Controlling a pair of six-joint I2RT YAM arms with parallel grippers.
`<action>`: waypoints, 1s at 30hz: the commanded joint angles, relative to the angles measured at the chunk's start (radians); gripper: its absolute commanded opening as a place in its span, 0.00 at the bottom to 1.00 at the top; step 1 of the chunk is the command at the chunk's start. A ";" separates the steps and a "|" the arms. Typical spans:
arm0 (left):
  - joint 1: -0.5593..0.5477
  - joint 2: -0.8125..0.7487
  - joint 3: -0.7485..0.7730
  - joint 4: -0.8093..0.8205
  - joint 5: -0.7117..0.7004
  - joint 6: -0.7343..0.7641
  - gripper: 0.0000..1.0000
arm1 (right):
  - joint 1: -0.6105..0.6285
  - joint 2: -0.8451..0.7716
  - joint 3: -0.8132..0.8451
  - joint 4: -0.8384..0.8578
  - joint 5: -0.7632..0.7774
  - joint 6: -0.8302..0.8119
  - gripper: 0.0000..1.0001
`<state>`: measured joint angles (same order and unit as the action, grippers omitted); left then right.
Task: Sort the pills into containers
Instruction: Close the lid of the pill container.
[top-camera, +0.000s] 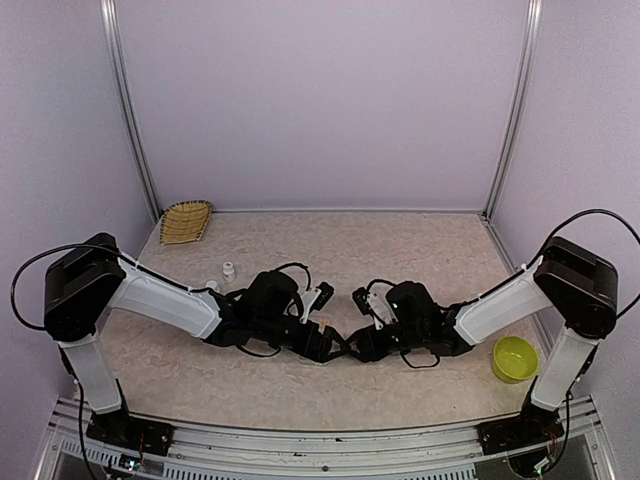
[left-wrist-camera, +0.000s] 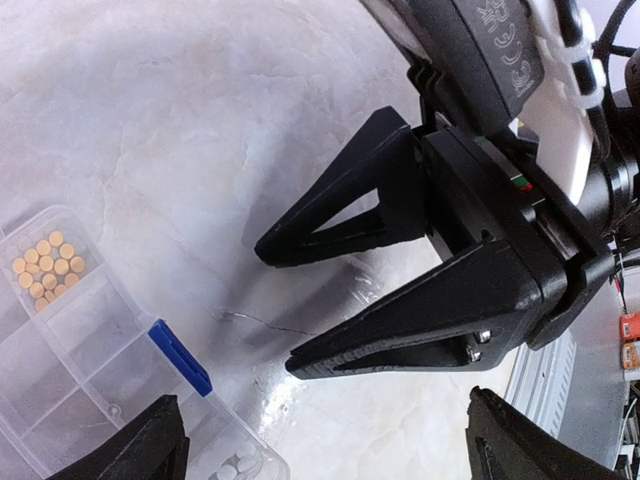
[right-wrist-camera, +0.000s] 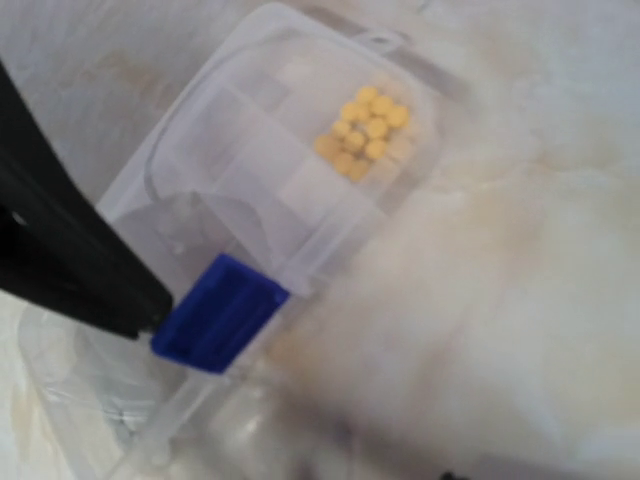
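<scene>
At frame edge, cropped organizer box (left-wrist-camera: 100, 335) with orange pills (left-wrist-camera: 45, 265)

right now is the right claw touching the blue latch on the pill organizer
Apart. The left wrist view shows a strip of table between the right claw and the blue latch of the pill organizer; the claw is open and empty.

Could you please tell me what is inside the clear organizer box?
One cell of the organizer box holds orange-yellow pills; another holds a few pale pills. A finger of the left gripper hides some cells.
</scene>
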<state>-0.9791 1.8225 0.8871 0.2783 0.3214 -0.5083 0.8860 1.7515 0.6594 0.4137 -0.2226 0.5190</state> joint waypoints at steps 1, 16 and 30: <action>-0.006 0.014 -0.009 -0.024 -0.012 -0.004 0.94 | -0.026 -0.012 -0.044 0.009 -0.039 0.034 0.54; -0.006 0.018 0.028 -0.035 -0.016 0.022 0.93 | -0.043 0.070 -0.012 0.040 -0.060 0.068 0.57; -0.004 0.029 0.025 0.017 0.021 0.009 0.89 | -0.051 0.108 0.021 0.048 -0.052 0.091 0.60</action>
<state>-0.9787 1.8351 0.9066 0.2718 0.3187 -0.4973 0.8497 1.8263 0.6910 0.5266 -0.2863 0.5861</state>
